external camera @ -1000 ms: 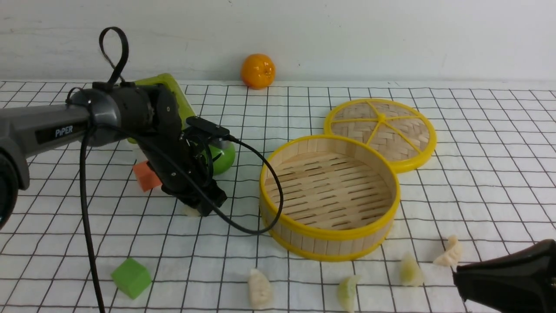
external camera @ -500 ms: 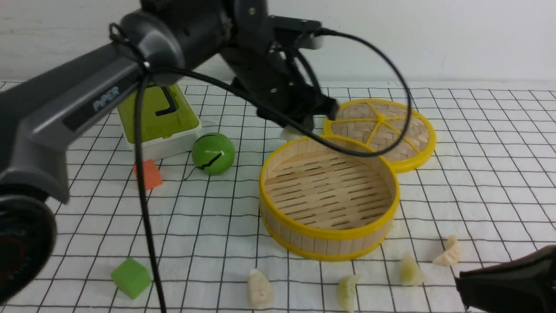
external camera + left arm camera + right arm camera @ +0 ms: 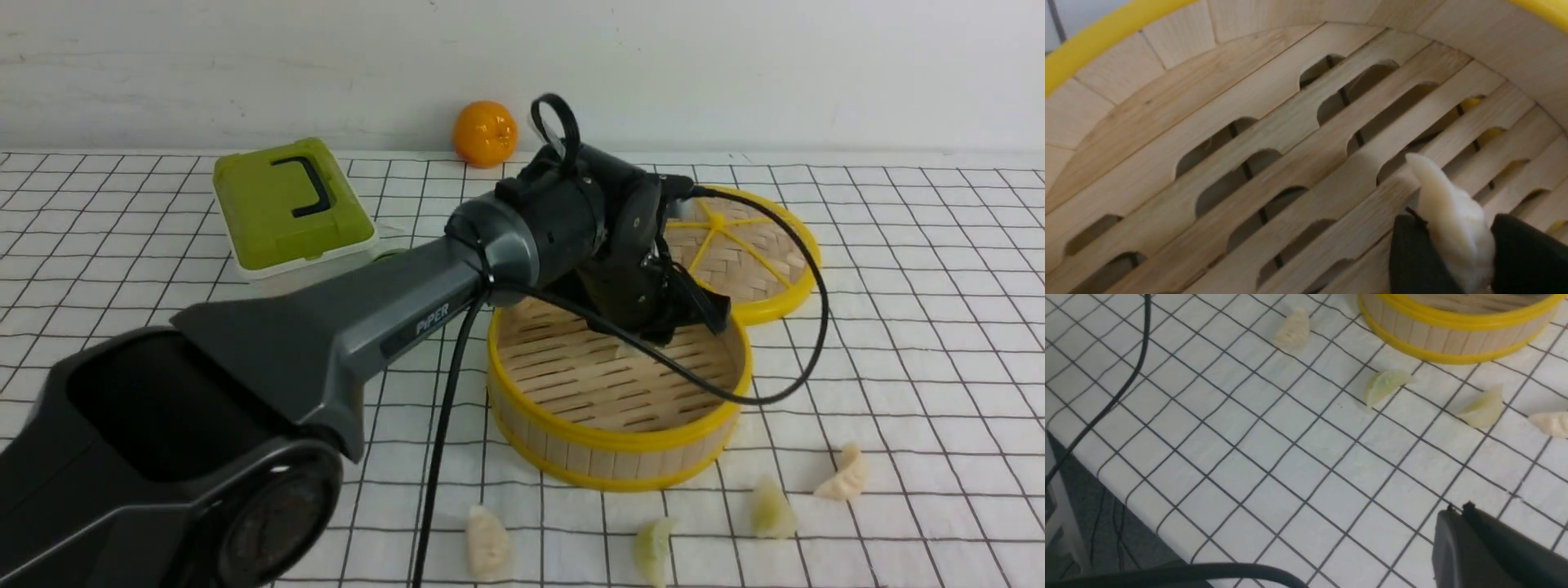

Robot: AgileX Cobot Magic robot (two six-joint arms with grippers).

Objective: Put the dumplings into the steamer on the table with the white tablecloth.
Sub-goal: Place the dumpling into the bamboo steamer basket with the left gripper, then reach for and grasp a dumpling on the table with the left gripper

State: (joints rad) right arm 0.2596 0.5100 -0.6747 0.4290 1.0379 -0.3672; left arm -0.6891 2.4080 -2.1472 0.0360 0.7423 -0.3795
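Observation:
The steamer (image 3: 612,441) stands mid-table on the white grid tablecloth (image 3: 898,367). My left gripper (image 3: 653,335) reaches down inside it, part open around a cream-white dumpling (image 3: 1447,208) held just above the slatted floor (image 3: 1290,134). In the left wrist view the gripper (image 3: 1453,232) has the dumpling between both fingers. Other dumplings lie on the cloth before the steamer: cream (image 3: 487,541), green (image 3: 653,549), green (image 3: 771,508), cream (image 3: 845,474). My right gripper (image 3: 1457,508) is shut and empty over the cloth, near the front of these dumplings (image 3: 1384,384), and out of the front view.
The woven lid (image 3: 759,261) lies behind the steamer at the right. A green lidded box (image 3: 286,204) sits back left and an orange (image 3: 485,132) by the wall. The left arm's cable (image 3: 784,384) loops over the steamer's right rim. The table's front edge (image 3: 1126,486) is close.
My left arm carried the dumpling from the left of the table up over the steamer's rim and lowered it inside. My right gripper moved out of the front view.

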